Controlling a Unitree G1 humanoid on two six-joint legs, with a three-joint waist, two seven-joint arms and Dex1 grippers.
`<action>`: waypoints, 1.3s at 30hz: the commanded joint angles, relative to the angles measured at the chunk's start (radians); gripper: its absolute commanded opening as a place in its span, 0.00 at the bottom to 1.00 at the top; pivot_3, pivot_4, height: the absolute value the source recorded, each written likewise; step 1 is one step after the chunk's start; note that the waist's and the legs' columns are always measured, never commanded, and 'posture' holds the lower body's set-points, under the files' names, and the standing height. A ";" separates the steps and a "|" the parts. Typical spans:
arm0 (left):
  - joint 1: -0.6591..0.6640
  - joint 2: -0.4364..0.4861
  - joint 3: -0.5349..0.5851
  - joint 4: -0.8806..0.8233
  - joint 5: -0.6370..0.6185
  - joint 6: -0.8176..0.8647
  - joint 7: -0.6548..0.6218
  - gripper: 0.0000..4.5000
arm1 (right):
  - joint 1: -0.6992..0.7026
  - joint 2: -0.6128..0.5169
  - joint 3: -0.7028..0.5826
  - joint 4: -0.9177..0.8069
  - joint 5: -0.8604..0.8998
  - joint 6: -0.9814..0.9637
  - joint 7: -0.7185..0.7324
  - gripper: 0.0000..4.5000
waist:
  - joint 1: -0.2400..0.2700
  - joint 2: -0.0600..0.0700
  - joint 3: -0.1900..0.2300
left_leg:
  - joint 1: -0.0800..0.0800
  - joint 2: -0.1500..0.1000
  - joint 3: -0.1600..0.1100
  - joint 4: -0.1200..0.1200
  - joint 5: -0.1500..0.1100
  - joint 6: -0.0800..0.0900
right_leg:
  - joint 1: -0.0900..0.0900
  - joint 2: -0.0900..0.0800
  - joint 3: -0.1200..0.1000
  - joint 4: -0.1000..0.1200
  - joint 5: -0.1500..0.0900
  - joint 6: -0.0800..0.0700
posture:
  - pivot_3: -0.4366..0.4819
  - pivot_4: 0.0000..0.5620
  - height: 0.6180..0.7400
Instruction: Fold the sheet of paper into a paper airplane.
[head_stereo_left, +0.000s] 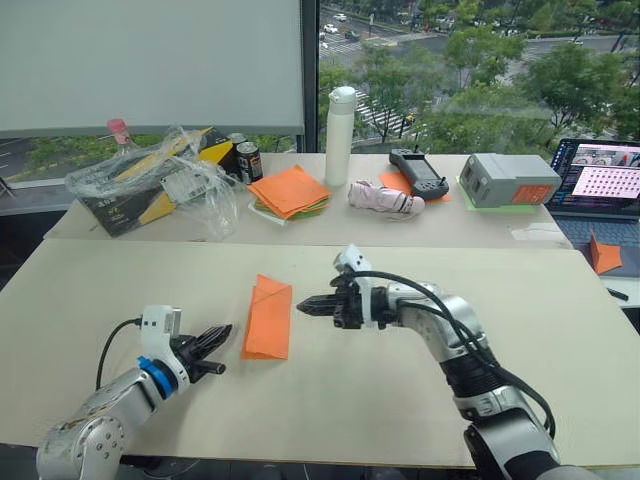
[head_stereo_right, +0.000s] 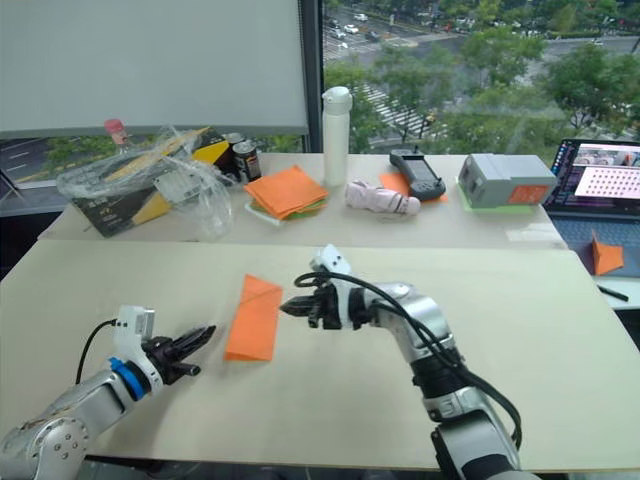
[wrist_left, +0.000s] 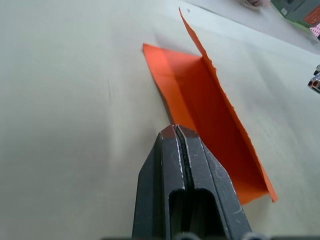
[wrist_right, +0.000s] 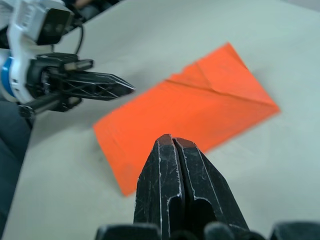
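Sheet of paper: the sheet of paper (head_stereo_left: 268, 318) is lying on the pale counter (head_stereo_left: 400, 400), between the two tools and touching neither of them. It is bright orange and unmarked.
Shape of the paper: it is folded into a long, narrow strip, with one corner turned in at the end far from the robot, so this end is showing slanted creases. In the left wrist view one long flap (wrist_left: 220, 100) is standing up from the counter along the fold and its free edge is looking a little rough; the other half is lying flat.
Left tool: the left tool (head_stereo_left: 215, 340) is hovering just beside the near left edge of the paper, with its tip pointing toward it. Its two black fingers are pressed together and are holding nothing.
Right tool: the right tool (head_stereo_left: 305, 306) is hovering just beside the right long edge of the paper, pointing at it. Its fingers are also closed together, with nothing between them.
Behind the tools: a thick stack of orange and green sheets (head_stereo_left: 290, 192), a white bottle (head_stereo_left: 341, 136) and a laptop (head_stereo_left: 600, 190) are standing well apart from both tools, on a second counter (head_stereo_left: 300, 232) farther back.
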 joint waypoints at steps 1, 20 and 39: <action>-0.016 0.002 -0.022 -0.031 -0.013 0.000 -0.003 0.00 | -0.003 0.001 -0.014 -0.018 0.027 -0.004 -0.005 0.01 | -0.002 0.000 0.000 | 0.000 0.000 0.000 0.000 0.000 0.000 | 0.000 0.000 0.000 0.000 0.000 0.000 | 0.48 0.27 1.00; -0.204 -0.033 -0.252 0.026 0.059 -0.005 -0.017 0.00 | 0.014 0.015 -0.087 -0.038 0.076 0.013 -0.105 0.01 | -0.001 0.000 0.000 | -0.002 -0.001 0.000 0.001 0.000 0.000 | 0.000 0.000 -0.001 0.000 0.000 0.000 | 0.48 0.27 1.00; -0.227 -0.037 -0.346 0.126 0.176 -0.061 -0.100 0.00 | 0.032 0.005 -0.025 -0.119 0.089 -0.039 -0.135 0.01 | -0.002 0.000 0.000 | -0.002 -0.001 0.000 0.002 0.000 0.000 | 0.000 0.000 -0.001 0.001 0.000 0.000 | 0.48 0.27 1.00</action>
